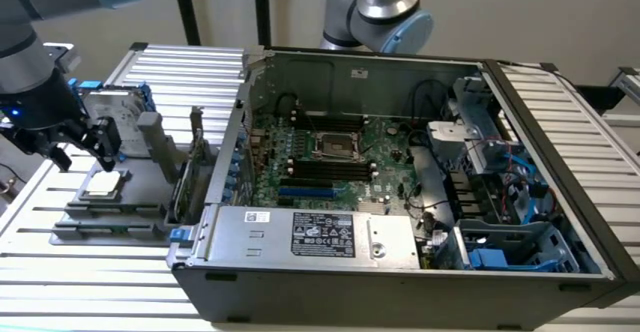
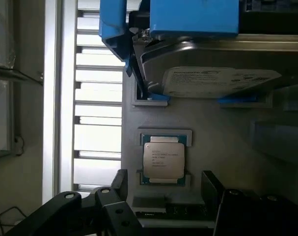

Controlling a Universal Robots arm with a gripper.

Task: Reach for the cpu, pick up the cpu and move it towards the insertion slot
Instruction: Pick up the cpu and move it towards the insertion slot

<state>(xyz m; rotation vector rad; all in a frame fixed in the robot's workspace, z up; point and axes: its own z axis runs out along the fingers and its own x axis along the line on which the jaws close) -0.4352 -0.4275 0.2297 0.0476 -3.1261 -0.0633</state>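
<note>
Slatted metal table (image 1: 90, 287) carries an open PC case (image 1: 300, 283). I see the cpu (image 1: 104, 184) lying in a grey holder tray (image 1: 110, 227) at the exterior view's left, well apart from the insertion slot (image 1: 337, 145). The gripper (image 1: 85, 158) hovers over the cpu with its fingers apart, apparently not touching it.

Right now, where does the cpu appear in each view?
Exterior view: the cpu lies on the grey tray at the exterior view's left, beneath the open gripper.
Wrist view: the cpu sits in its tray recess.
Shared landmark: the blue-framed hard drive beside it.
</note>
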